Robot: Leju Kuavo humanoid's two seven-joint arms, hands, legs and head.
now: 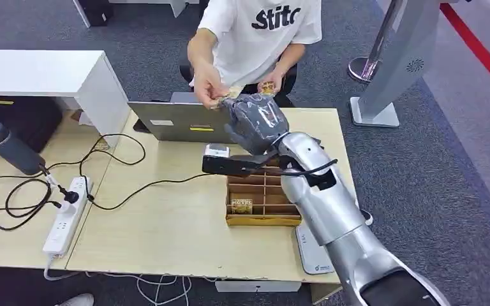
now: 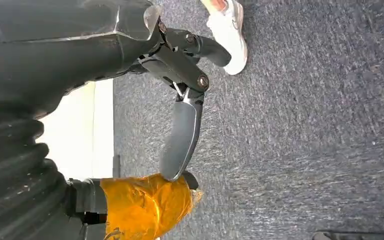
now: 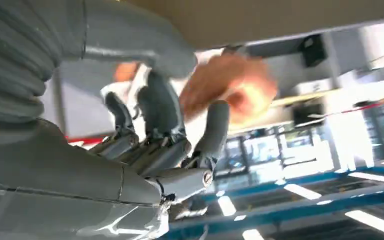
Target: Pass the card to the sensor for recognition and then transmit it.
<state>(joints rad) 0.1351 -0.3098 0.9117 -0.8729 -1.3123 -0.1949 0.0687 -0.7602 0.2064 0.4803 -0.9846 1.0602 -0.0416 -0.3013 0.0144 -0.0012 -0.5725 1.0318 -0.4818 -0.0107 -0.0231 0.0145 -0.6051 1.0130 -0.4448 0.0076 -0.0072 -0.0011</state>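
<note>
1. The robot's right hand [image 1: 255, 121], grey and wrapped in a shiny clear plastic cover, is stretched forward over the far edge of the pale wooden table [image 1: 166, 217], up toward the seated person in a white printed T-shirt [image 1: 261, 32].
2. The small yellowish card [image 1: 233, 92] is just in front of this hand, at its fingertips, and the person's hand [image 1: 209, 89] holds it from the other side. I judge that this is the handover, the last part of the task.
3. In the right wrist view the fingers [image 3: 215, 130] stand apart, and the person's blurred hand is beyond them. I cannot tell whether the robot still pinches the card or has let it go.
4. Below the right forearm is the small white sensor [image 1: 226, 162], and beside it the brown cardboard box with small compartments [image 1: 261, 201]; one more card stands in its near compartment. Probably they are kept close so that the reach is short.
5. The left hand [image 2: 180, 115] hangs over grey rough carpet. Its dark smooth fingers are curved and hold nothing, and its thumb is taped in orange.
</note>
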